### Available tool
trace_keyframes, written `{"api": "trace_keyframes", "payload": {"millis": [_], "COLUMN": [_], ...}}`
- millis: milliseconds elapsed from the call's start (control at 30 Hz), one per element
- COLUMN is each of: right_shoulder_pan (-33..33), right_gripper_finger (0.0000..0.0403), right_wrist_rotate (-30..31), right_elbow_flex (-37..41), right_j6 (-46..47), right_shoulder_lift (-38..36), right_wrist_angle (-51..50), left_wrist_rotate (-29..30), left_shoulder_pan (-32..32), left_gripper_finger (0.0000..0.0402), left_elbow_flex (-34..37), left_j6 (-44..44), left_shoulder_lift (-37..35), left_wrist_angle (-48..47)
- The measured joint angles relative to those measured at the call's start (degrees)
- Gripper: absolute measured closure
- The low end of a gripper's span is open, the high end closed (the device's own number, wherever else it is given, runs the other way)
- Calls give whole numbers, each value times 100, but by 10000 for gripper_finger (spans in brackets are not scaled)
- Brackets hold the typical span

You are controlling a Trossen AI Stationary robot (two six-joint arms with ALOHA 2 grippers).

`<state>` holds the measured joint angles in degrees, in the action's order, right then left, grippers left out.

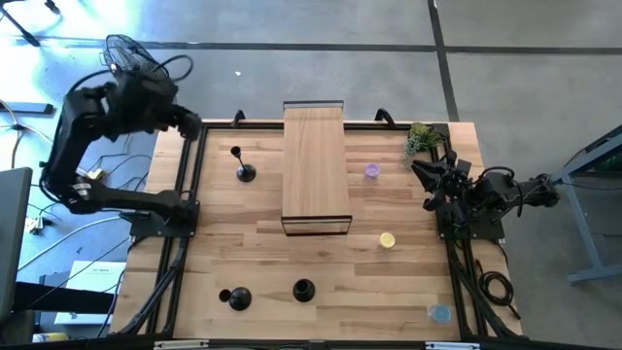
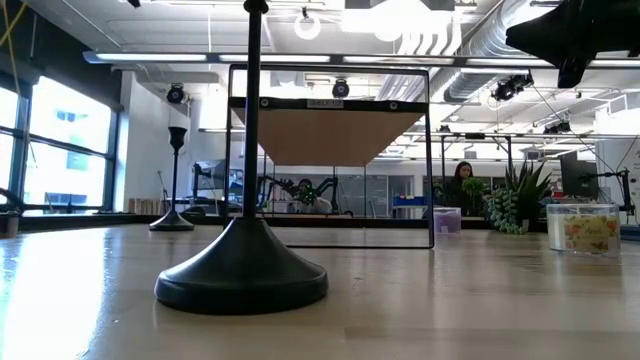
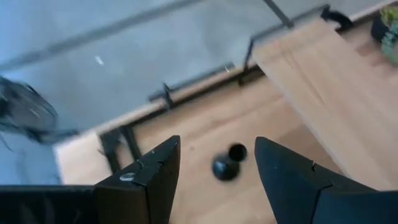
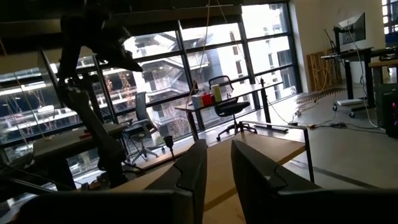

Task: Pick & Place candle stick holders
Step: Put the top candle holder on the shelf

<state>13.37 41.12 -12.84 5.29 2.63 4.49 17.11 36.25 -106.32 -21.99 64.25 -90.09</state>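
Three matte-black candle stick holders stand on the pale wood-plank table, each a round domed disc base with a thin upright stem. One holder stands at the far left part of the table, just left of the raised wooden shelf, a long flat board carried on a thin black wire frame. The second holder and the third holder stand near each other along the near edge (from table height one of them fills the foreground, its smooth base flaring like a shallow bell). The left gripper hangs above the far-left corner, its two blocky dark fingers spread apart and holding nothing, with the far-left holder seen between them well below. The right gripper waits at the right edge beside a green plant sprig, its fingers drawn near together with a narrow gap and nothing between them. A small lilac cup, a yellow round piece and a bluish round thing sit on the right half.
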Motion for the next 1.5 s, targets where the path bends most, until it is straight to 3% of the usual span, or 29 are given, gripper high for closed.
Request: {"api": "trace_keyframes", "payload": {"millis": [100, 233, 600, 1033, 1500], "right_shoulder_pan": [0, 2, 2, 2, 2], "right_gripper_finger": [333, 333, 333, 333, 333], "right_wrist_rotate": [-36, -166, -354, -361, -314], "right_elbow_flex": [0, 0, 0, 0, 0], "right_j6": [26, 111, 530, 480, 474], "right_shoulder_lift": [0, 0, 0, 2, 2], "right_wrist_angle": [-4, -13, -238, -311, -439], "left_wrist_rotate": [-853, -1394, -2430, -2234, -2059], "left_shoulder_pan": [735, 1406, 1723, 1047, 1023], "left_gripper_finger": [198, 198, 198, 198, 198], "left_elbow_flex": [0, 9, 38, 1202, 2055], "left_j6": [335, 852, 825, 581, 510], "left_shoulder_lift": [399, 1071, 2425, 2051, 2085], "left_wrist_angle": [-1, 17, 26, 4, 89]}}
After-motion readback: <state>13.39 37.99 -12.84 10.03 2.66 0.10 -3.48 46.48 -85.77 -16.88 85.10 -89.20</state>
